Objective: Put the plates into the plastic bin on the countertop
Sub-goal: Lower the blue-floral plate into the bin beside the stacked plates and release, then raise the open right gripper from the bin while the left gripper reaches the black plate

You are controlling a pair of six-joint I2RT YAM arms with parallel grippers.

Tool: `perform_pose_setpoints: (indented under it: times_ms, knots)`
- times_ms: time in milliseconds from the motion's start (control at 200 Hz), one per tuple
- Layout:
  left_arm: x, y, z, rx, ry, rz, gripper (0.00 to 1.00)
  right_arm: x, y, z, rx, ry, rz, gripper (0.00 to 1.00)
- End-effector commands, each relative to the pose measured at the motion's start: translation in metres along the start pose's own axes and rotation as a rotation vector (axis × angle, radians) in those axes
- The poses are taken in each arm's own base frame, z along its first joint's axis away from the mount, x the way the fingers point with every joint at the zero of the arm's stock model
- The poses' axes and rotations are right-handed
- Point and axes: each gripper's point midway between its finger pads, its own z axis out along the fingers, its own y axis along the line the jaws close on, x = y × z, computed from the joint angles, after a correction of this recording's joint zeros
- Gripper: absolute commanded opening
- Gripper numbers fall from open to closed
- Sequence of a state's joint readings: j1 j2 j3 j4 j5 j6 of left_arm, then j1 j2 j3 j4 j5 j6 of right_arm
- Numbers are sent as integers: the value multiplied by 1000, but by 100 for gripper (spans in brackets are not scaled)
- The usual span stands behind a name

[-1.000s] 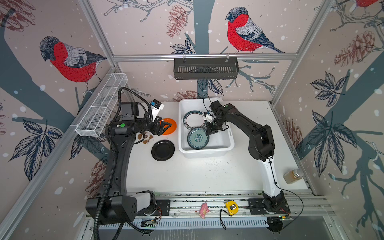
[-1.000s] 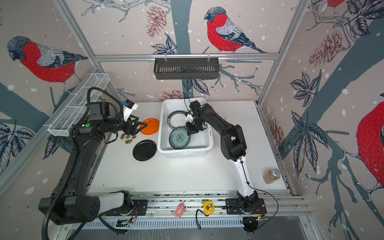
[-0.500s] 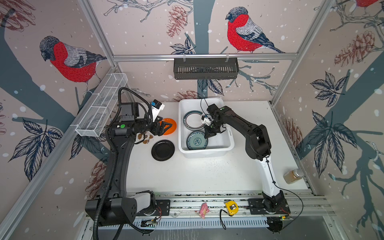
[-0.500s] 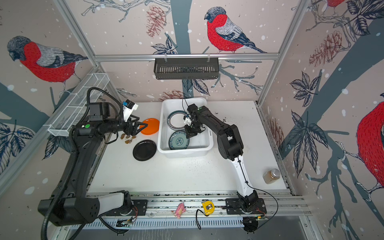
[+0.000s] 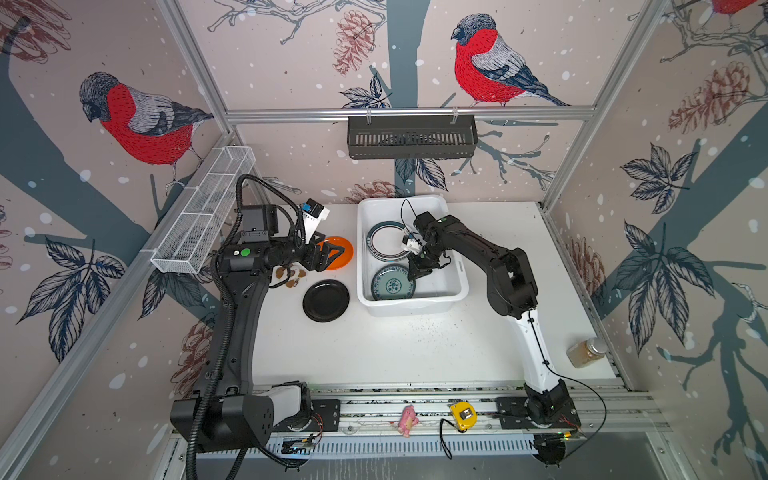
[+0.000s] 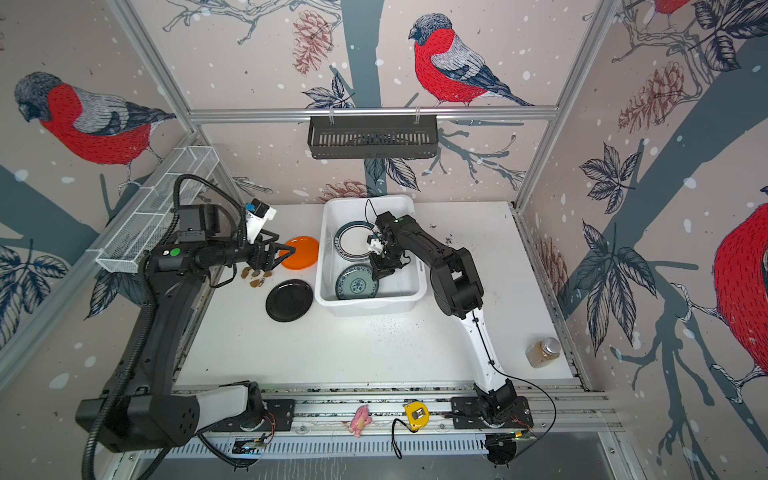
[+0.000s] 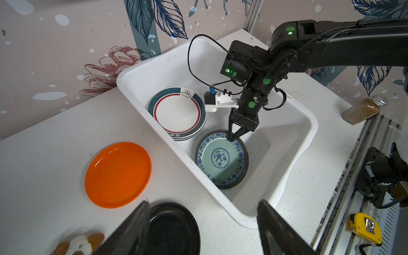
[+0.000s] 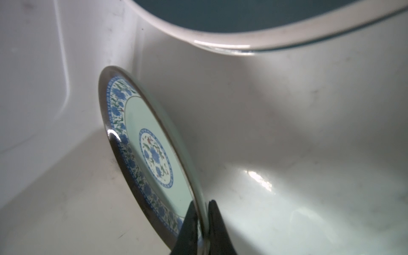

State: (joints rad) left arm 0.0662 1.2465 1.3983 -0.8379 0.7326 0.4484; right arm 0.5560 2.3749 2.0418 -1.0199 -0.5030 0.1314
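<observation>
- Now the teal plate (image 7: 220, 159) has sunk, tilted, to the bin (image 7: 313, 123) floor; right hand (image 7: 234, 139) still pinches its rim.
- Left hand (image 5: 332, 251) stays spread by the orange plate (image 7: 118, 174); it and the black plate (image 7: 174, 227) wait on the desk (image 5: 374, 353).

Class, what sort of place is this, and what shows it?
Most likely a robot test cell staged as a kitchen counter: a left arm and right arm on an aluminium rail, a tabletop boxed in by bird-patterned panels, a teal plate and stacked plates in a plastic bin.
</observation>
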Motion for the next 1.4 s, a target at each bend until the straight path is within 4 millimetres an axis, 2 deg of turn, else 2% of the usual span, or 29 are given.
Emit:
perform_pose_setpoints:
  times_ms: [0,705,1396]
  knots:
    - [-5,-1,0,10,-19,28,76,1,-4,1,18,10,-3,14]
    - [-1,2,4,14,0,32,76,-8,-6,7,17,0,6,25]
    - [5,-1,4,23,21,40,79,-17,-9,-6,68,-37,8,38]
